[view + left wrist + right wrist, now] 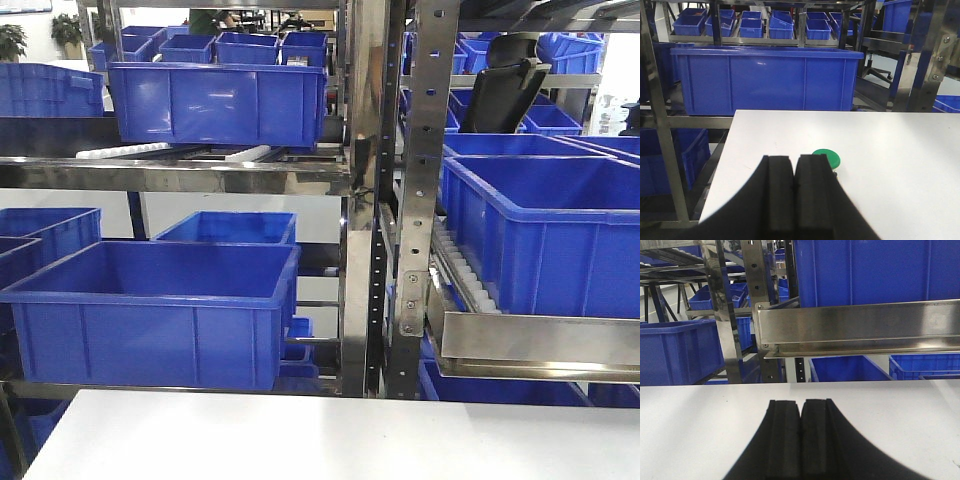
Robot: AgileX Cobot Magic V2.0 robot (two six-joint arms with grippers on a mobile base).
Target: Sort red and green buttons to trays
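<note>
In the left wrist view a green button stands on the white table, its round green cap partly hidden behind the right finger. My left gripper is shut with nothing between its black pads, just left of the button. In the right wrist view my right gripper is shut and empty above bare white table. The red button and both trays are out of view. Neither gripper shows in the front view.
Steel shelving holding deep blue crates rises just beyond the table's far edge. A large blue crate faces the left arm. A steel rail overhangs ahead of the right arm.
</note>
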